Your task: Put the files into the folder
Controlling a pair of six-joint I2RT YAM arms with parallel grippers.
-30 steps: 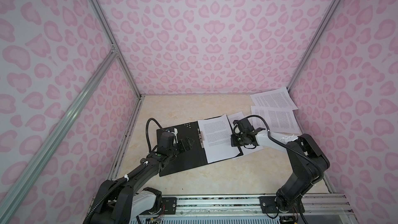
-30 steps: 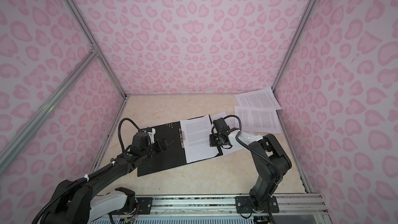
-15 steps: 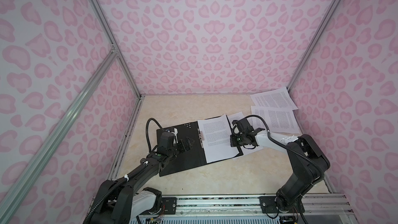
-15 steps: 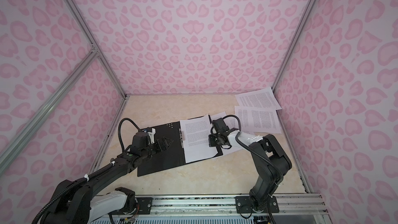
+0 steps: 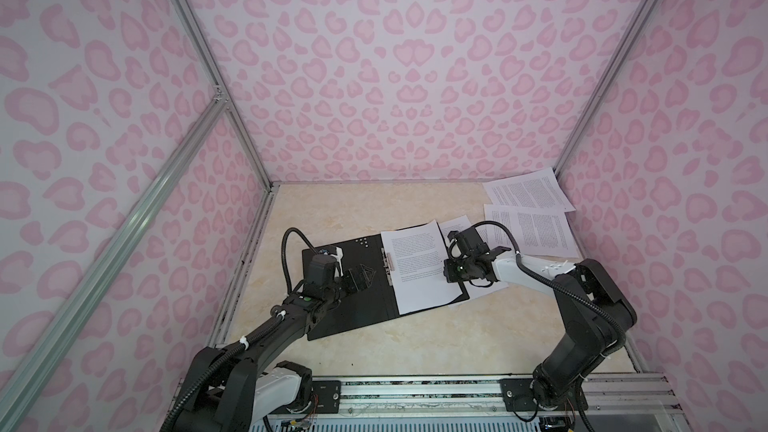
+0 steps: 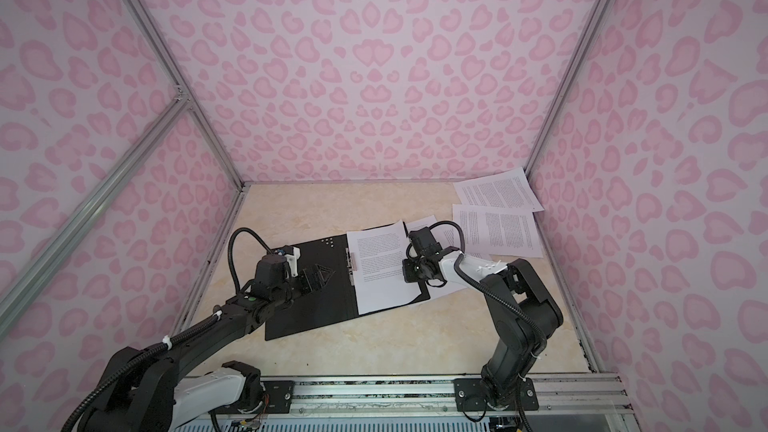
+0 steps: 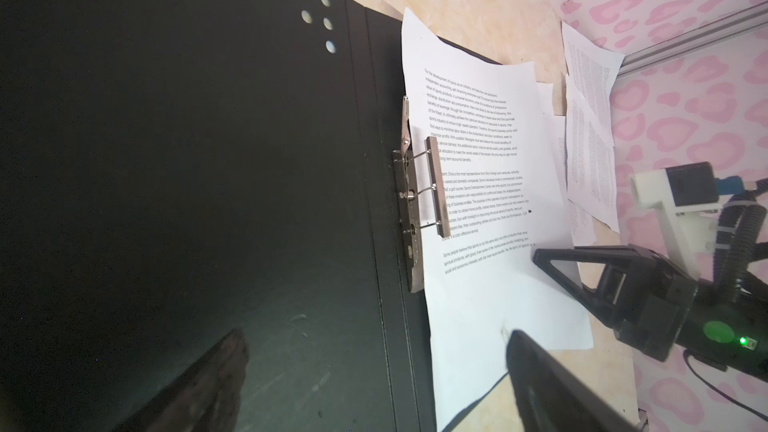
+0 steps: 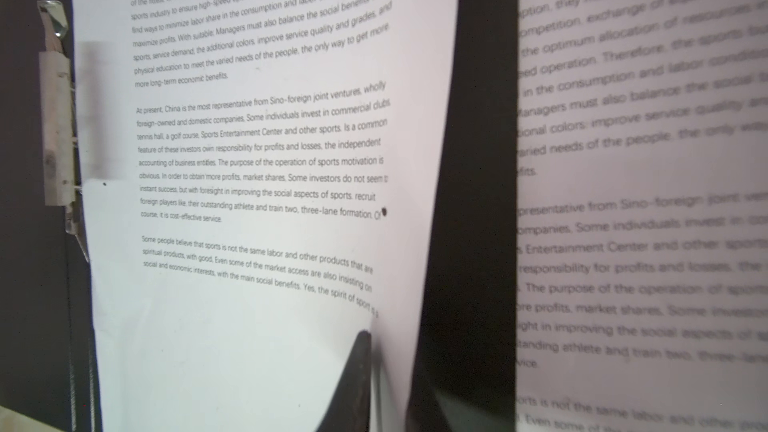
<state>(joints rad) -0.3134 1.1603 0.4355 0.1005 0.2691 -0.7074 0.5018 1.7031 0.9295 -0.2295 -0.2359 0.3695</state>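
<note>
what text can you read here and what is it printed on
"At present, China is the most representative from Sino-foreign joint ventures": top sheet in the folder.
"Some people believe that sports is not the same labor": same sheet.
"Entertainment Center and other": second sheet, blurred.
sheets by the back wall: print too small to read.
folder itself: no readable text.

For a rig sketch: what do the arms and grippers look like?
The left arm and right arm are black with a white link each and looping black ribbed cables held by white ties. Each wrist bears a green dot. The left gripper and right gripper are black, with triangular frame fingers.
</note>
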